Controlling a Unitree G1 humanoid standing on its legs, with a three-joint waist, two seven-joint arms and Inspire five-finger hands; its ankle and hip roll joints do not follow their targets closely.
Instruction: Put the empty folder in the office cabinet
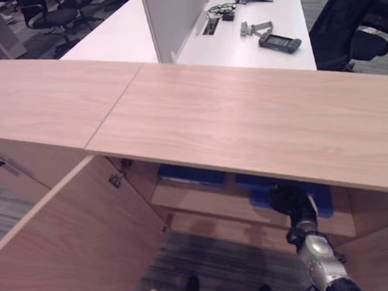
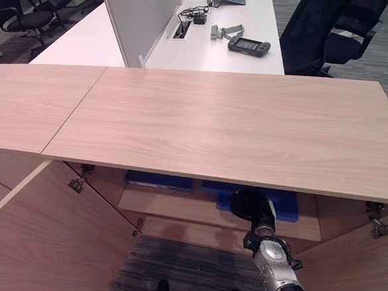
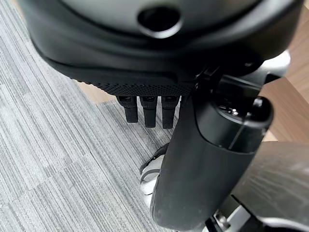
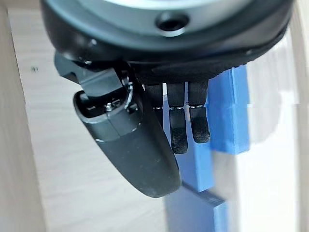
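the right hand (image 4: 145,145) fills the right wrist view, fingers closed and holding nothing, just above a blue folder (image 4: 227,111) on the cabinet shelf (image 4: 72,145). in the left wrist view the left hand (image 3: 149,108) hangs slack over carpet (image 3: 48,145). in the left eye view the open cabinet door (image 1: 67,234) stands near; pulling out carelessly could drag the folder off the shelf
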